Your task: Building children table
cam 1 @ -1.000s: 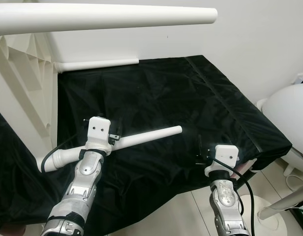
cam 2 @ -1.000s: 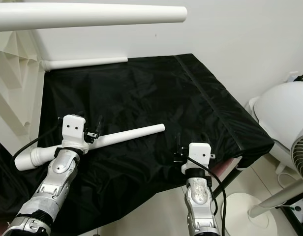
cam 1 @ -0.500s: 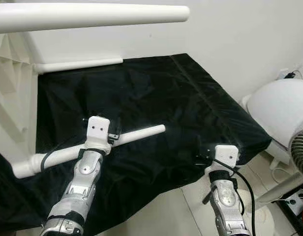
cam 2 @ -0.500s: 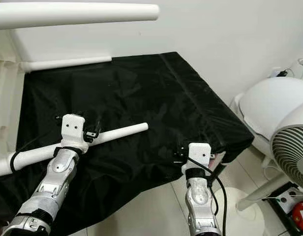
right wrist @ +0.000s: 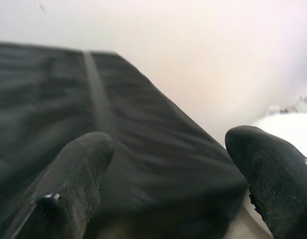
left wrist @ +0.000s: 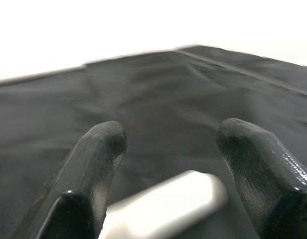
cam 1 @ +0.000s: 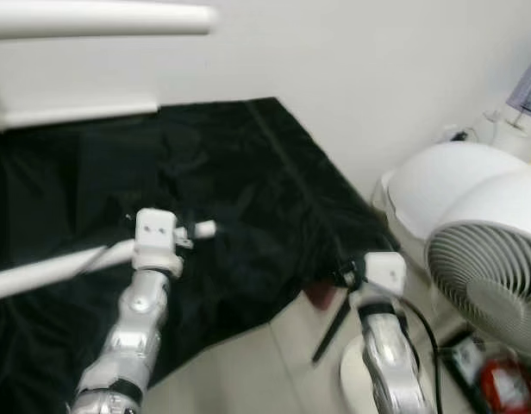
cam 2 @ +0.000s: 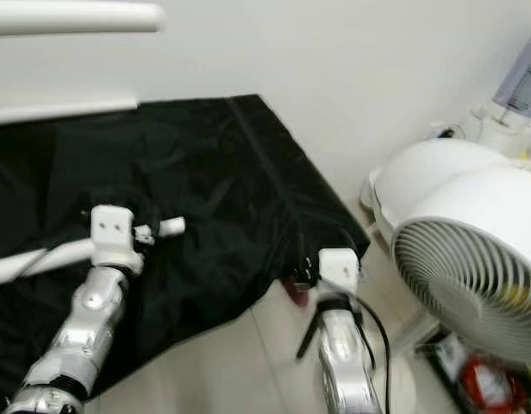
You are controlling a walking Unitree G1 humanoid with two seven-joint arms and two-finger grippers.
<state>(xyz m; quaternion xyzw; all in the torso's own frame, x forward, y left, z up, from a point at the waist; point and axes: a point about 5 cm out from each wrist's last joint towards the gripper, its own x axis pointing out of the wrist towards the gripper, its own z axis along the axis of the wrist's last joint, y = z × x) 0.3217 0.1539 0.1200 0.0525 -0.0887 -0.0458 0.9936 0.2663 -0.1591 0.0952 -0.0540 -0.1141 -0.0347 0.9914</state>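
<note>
No writing reads; the frames are blurred. At left centre my left claw (cam 1: 186, 235) sits spread over a white leg (cam 1: 50, 269), not pinching it, above the black cloth (cam 1: 240, 164). Lower right of centre my right claw (cam 2: 302, 274) hangs released off the cloth's corner. A fan (cam 1: 490, 289) stands far right by the white wall (cam 1: 369, 69).

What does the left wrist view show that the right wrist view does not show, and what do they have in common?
The left wrist view shows the end of a white table leg lying between and below the open fingers of the left claw. The right wrist view shows the open right claw near the corner of the cloth, with a blurred white fan housing beyond. Both show the black cloth and a white wall.
</note>
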